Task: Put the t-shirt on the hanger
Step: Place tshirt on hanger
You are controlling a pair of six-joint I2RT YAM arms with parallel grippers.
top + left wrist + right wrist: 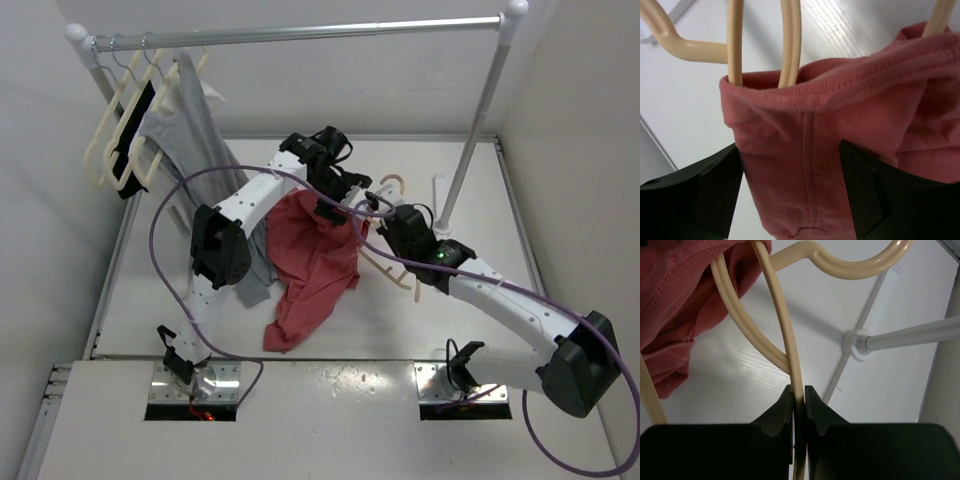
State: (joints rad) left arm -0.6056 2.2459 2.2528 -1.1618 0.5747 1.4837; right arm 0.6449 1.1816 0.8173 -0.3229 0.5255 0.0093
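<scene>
Upper left, a cluster of cream hangers [113, 140], too overlapped to count, carries one grey t-shirt [192, 120]. At centre the left gripper [790, 170] stands wide apart, straddling an unsqueezed fold of the single salmon t-shirt [315, 255]. The t-shirt hides much of the one beige hanger [840, 262]. The right gripper [799, 395] is clamped on the hanger's thin arm.

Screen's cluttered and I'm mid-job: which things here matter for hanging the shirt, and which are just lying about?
In the job: salmon-red t-shirt; beige hanger, partly inside the shirt; right jaws, shut on the hanger; left jaws, either side of the shirt's fabric.
Just lying about: clothes rail; cream hangers on it; grey t-shirt; black garment.
</scene>
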